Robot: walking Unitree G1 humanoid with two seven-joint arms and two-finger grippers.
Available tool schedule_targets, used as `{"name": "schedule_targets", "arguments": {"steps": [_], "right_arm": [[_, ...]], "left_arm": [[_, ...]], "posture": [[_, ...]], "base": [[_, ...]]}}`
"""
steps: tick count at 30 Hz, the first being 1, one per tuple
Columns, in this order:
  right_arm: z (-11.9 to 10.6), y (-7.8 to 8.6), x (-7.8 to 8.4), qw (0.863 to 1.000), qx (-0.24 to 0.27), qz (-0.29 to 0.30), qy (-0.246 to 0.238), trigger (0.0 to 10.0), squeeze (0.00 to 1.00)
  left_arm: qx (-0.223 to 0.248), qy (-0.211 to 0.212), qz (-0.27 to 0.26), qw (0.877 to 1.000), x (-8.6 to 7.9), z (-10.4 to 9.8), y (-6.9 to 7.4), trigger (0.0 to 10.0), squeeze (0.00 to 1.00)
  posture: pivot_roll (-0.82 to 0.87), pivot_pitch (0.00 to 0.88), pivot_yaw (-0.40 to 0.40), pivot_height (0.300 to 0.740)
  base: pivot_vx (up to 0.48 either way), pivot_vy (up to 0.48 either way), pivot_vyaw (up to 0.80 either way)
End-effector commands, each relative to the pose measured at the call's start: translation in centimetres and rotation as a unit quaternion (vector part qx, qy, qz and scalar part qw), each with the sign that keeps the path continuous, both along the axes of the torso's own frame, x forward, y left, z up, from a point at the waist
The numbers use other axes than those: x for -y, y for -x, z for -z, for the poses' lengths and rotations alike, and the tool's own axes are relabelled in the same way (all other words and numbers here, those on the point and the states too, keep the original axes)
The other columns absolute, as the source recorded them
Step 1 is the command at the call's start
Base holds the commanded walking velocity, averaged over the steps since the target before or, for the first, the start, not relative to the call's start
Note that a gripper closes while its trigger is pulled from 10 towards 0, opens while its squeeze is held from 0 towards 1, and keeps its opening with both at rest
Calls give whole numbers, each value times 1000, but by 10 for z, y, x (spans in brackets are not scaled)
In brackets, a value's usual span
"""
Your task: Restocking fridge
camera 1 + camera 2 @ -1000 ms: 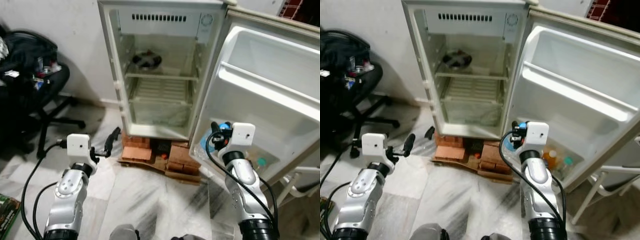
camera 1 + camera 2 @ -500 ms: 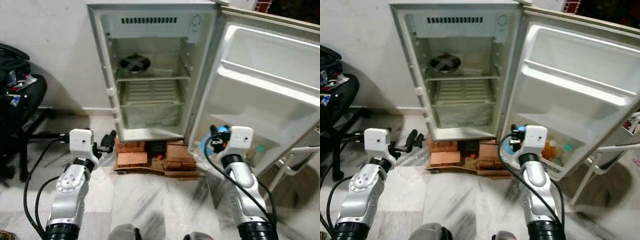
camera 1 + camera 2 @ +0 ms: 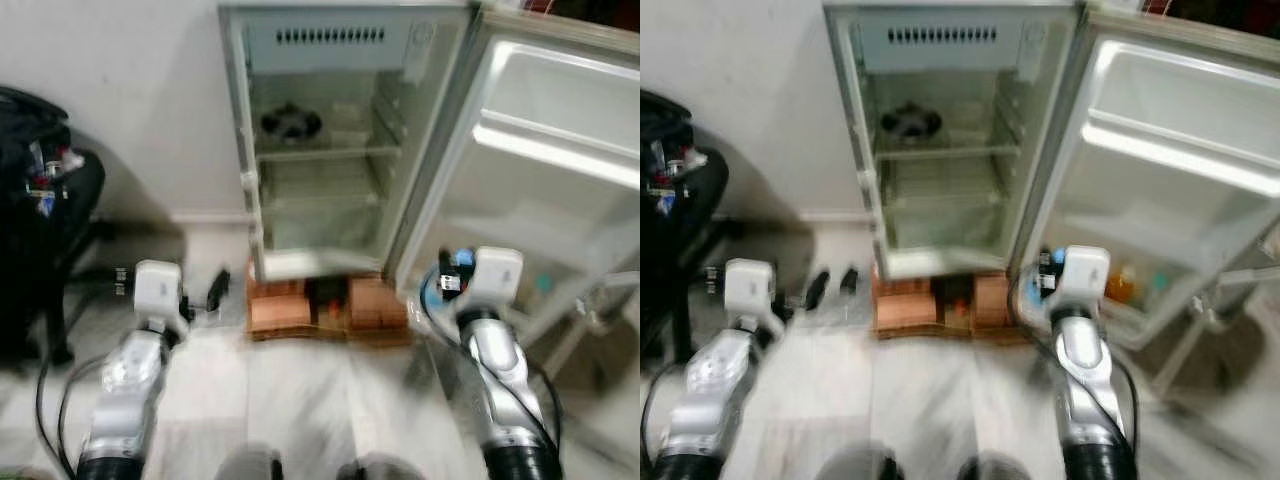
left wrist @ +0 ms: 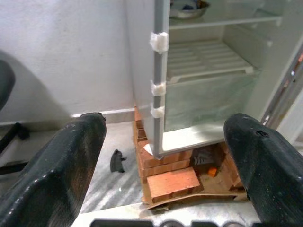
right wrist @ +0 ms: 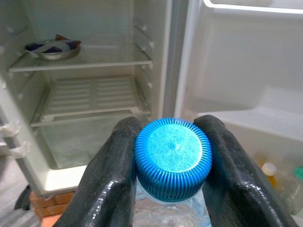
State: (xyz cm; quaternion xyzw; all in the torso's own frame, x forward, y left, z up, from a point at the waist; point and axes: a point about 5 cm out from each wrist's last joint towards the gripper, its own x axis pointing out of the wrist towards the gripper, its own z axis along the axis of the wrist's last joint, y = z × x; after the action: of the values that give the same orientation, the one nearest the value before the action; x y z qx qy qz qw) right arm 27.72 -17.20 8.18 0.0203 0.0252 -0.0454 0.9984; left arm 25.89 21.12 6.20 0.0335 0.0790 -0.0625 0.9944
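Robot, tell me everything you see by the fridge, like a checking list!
Surface: pale marble floor; fridge stands on bricks.
Job's things: blue-capped bottle in right gripper; bottles in the open door's lower shelf; metal bowl on top shelf.
Clutter: small black piece on the floor.
Grippers: left gripper open, holding nothing; right shut on the bottle.
Cables: black cables along both arms.
Surroundings: white wall, black chair at left.

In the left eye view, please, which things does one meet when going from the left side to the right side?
Black office chair → left gripper → bricks under the fridge → right gripper, holding the blue-capped bottle → open fridge door.
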Motion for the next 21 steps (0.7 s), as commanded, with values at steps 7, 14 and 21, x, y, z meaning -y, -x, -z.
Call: {"name": "schedule_targets", "arguments": {"steps": [7, 14, 21], "right_arm": [[-11, -7, 9, 1000, 21, 11, 15, 10000, 0], [-14, -9, 7, 999, 26, 9, 18, 10000, 0], [-18, -12, 4, 999, 32, 6, 21, 10000, 0]], "left_arm": [[14, 20, 31, 999, 14, -4, -1, 10000, 0], [11, 22, 32, 999, 13, -3, -1, 10000, 0], [18, 15, 41, 999, 13, -7, -5, 10000, 0]], "posture": [[14, 72, -34, 740], [18, 78, -32, 740], [24, 87, -30, 740]], "base": [[218, 0, 0], [447, 0, 0], [446, 0, -342]]}}
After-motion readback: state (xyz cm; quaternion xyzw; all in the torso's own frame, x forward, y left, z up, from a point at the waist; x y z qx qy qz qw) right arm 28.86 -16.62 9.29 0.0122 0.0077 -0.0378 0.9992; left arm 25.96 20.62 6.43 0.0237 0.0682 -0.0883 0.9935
